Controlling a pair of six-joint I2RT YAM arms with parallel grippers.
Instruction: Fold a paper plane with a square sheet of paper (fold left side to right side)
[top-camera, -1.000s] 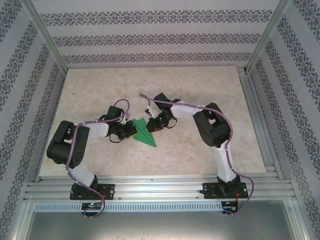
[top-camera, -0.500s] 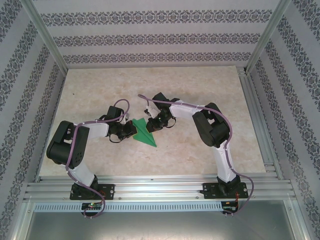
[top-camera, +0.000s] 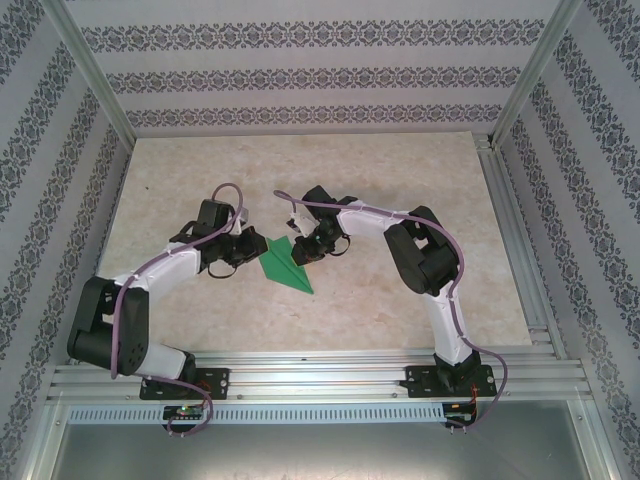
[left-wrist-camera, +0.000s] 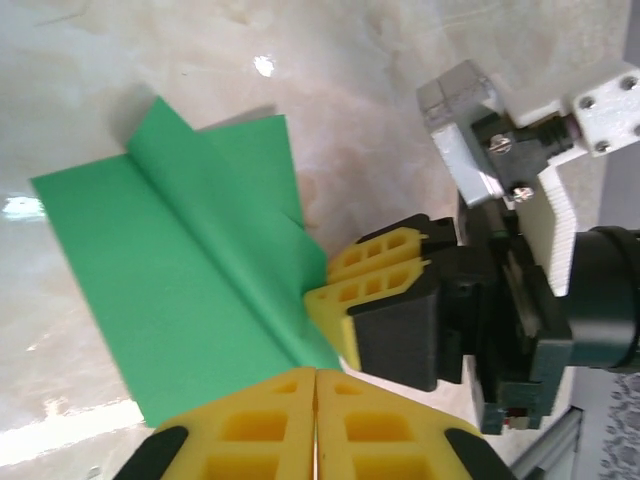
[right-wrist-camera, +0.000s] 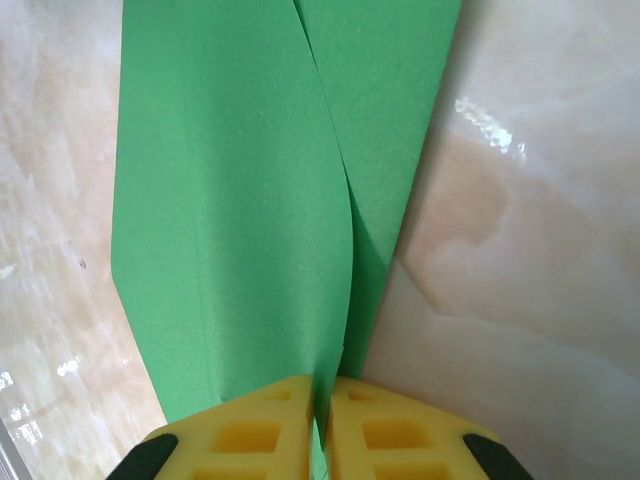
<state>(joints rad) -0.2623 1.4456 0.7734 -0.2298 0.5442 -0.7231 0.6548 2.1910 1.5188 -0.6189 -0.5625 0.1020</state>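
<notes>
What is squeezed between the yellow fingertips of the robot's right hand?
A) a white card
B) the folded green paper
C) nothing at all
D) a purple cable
B: in the right wrist view the folded green paper runs down into the slit between the closed yellow fingertips of the right hand.

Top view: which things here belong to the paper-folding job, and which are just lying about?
Part of the job:
- paper plane, folded green paper
- right end effector, shut on the paper
- left end effector, shut at the paper's edge

Just surroundings:
- marble-look table
- patterned walls
- metal frame rails
</notes>
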